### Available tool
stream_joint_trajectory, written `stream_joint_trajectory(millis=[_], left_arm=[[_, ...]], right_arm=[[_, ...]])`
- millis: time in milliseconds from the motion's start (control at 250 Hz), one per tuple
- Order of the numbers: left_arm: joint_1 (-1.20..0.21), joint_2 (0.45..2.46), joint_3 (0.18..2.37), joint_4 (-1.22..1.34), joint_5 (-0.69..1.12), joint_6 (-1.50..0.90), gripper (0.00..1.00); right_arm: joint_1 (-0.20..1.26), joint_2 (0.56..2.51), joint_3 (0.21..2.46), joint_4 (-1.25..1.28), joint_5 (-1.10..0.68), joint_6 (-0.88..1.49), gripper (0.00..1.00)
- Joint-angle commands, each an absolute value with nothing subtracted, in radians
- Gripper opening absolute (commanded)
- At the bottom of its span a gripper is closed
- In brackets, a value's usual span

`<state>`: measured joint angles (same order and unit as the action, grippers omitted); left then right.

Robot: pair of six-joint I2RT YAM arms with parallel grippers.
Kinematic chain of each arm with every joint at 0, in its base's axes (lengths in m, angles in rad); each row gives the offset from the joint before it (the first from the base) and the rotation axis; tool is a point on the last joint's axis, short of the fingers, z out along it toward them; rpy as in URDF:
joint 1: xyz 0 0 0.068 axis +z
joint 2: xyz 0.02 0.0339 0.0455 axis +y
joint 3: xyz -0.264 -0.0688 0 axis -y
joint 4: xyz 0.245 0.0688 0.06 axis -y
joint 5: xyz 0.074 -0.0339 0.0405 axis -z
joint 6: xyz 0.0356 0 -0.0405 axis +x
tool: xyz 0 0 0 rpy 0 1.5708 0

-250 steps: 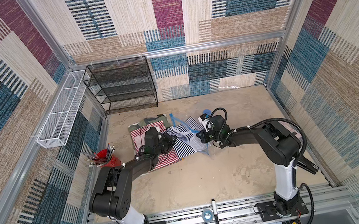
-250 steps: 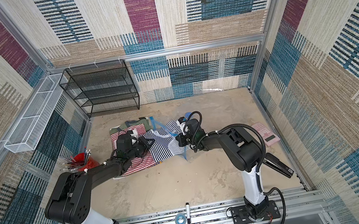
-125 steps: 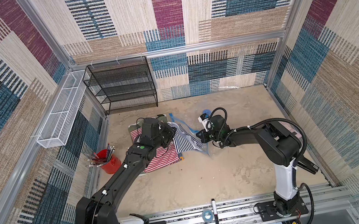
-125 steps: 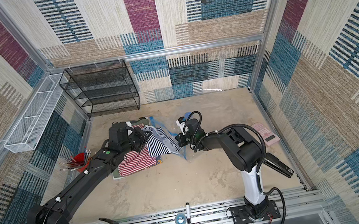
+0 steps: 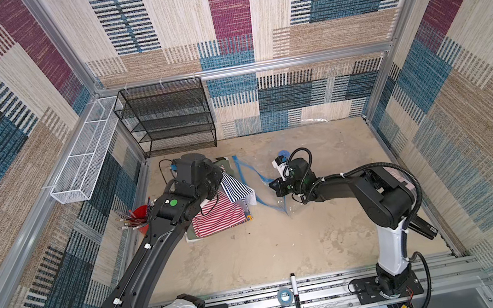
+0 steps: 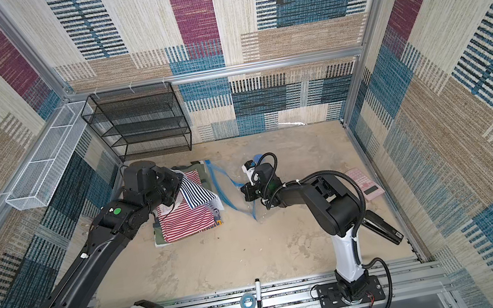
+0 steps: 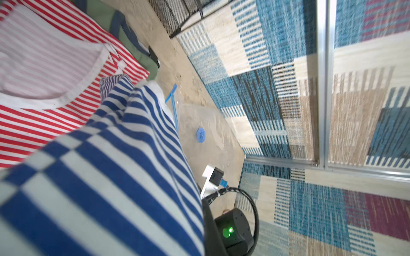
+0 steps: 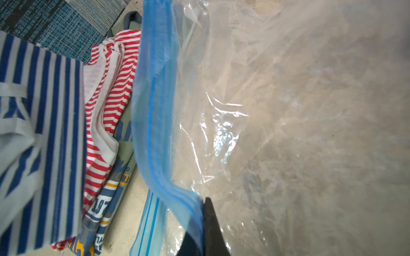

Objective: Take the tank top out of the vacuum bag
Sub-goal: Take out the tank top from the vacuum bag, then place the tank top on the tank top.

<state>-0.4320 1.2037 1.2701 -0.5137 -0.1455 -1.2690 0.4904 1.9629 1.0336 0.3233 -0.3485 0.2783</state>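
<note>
The tank top (image 5: pixel 236 190), blue-and-white striped, hangs from my left gripper (image 5: pixel 220 180), which is shut on it above a pile of folded clothes. The cloth covers the left half of the left wrist view (image 7: pixel 106 168) and hides the fingers. The vacuum bag (image 5: pixel 268 168) lies flat to the right of the pile, clear and crinkly, with a blue zip strip (image 8: pixel 155 110) and a round blue valve (image 5: pixel 283 154). My right gripper (image 5: pixel 274 187) is low at the bag's mouth, shut on the zip strip (image 8: pixel 195 212). In both top views the tank top (image 6: pixel 196 191) is outside the bag (image 6: pixel 231 182).
Under the tank top, a red-striped shirt (image 5: pixel 218 220) lies on top of the folded pile. A black wire shelf (image 5: pixel 167 120) and a white wire basket (image 5: pixel 82 152) stand at the back left. A red cup of pencils (image 5: pixel 140 215) is by the left wall, a pink calculator (image 6: pixel 364 183) at the right, a marker (image 5: pixel 295 296) on the front rail.
My left arm has risen and swung back to the left, drawing the tank top out of the bag's mouth and up over the clothes pile. The right gripper has stayed on the bag.
</note>
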Motion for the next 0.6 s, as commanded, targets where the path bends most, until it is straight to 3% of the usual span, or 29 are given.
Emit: stream_joint_trajectory(millis=[0, 208, 596], left_arm=[[-0.433, 1.198, 1.295, -0.514, -0.282, -1.311, 0.0], [-0.432, 1.229, 1.319, -0.462, -0.402, -1.356, 0.0], [-0.429, 1.395, 1.348, -0.043, -0.628, -1.186, 0.0]], right_arm=[[0.491, 1.954, 1.031, 0.339, -0.352, 0.273, 0.0], [0.491, 1.955, 1.032, 0.339, -0.351, 0.272, 0.0], [0.491, 1.955, 1.032, 0.339, -0.354, 0.273, 0.0]])
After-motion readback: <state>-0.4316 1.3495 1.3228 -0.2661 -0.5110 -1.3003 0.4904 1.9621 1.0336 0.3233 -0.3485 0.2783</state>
